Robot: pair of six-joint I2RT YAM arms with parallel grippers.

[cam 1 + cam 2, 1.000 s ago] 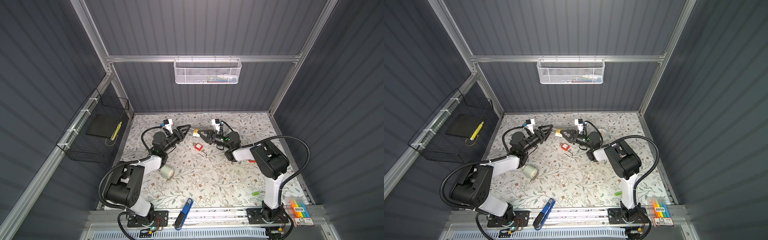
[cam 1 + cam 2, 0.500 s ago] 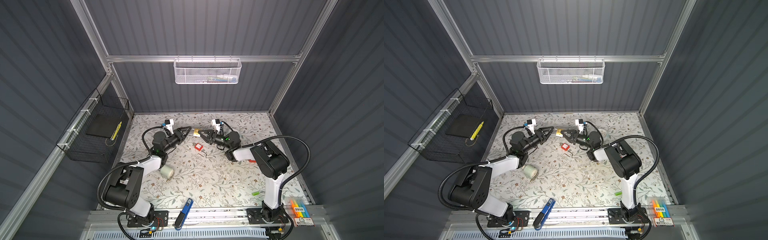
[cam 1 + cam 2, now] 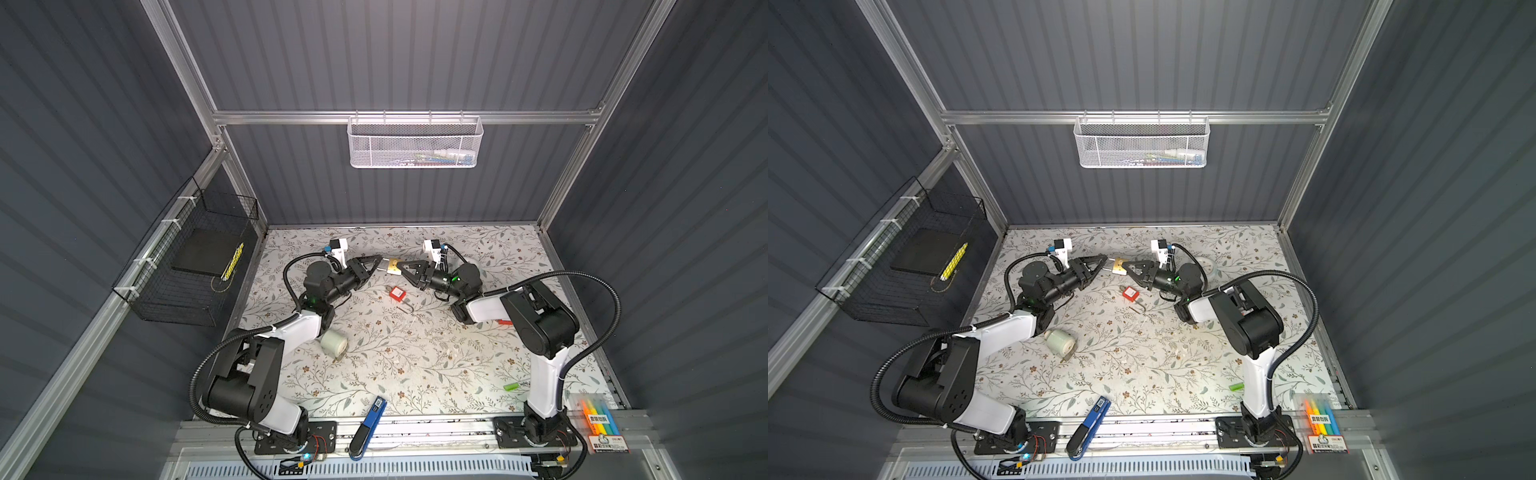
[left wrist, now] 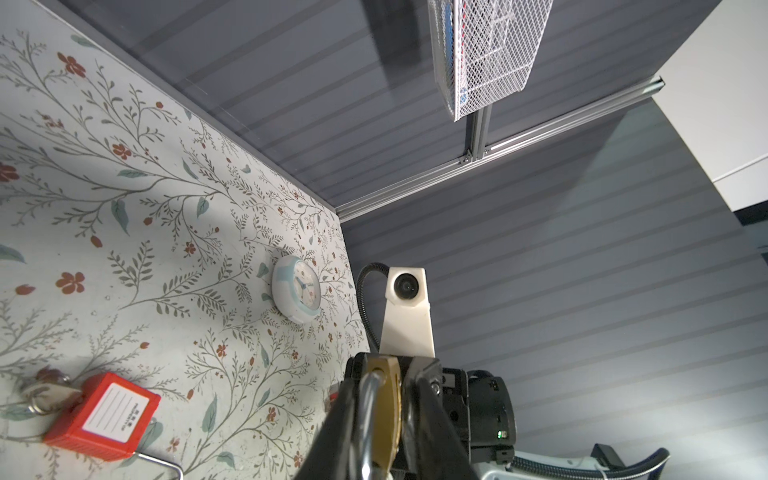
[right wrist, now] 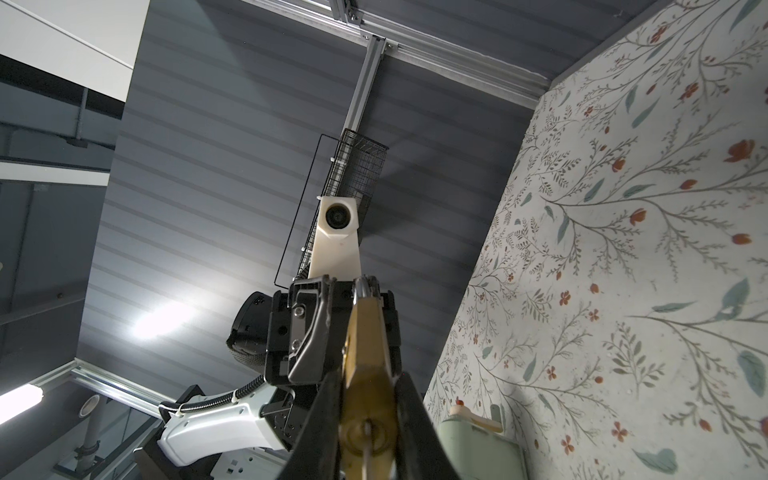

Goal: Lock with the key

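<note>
A brass padlock [image 3: 391, 266] [image 3: 1119, 266] hangs in the air between both arms at the back middle of the table. My right gripper [image 3: 400, 266] [image 5: 368, 386] is shut on its brass body [image 5: 365, 357]. A thin silver key [image 5: 365, 451] sticks in the keyhole on the end facing the right wrist camera. My left gripper [image 3: 379, 260] [image 4: 384, 368] comes from the other side. Its fingers [image 4: 338, 419] are at the bent end of the silver shackle [image 4: 368, 407].
A red padlock [image 3: 397, 293] [image 4: 104, 419] with an open shackle lies on the floral table just below the grippers. A small white clock [image 4: 297, 289], a pale green roll [image 3: 334, 344], a blue knife [image 3: 372, 419] and a green marker [image 3: 512, 386] lie around. Wire baskets [image 3: 195, 257] hang on the walls.
The left gripper's jaws have narrowed from wide apart to closed round the padlock's shackle end. The right gripper has kept its hold and place.
</note>
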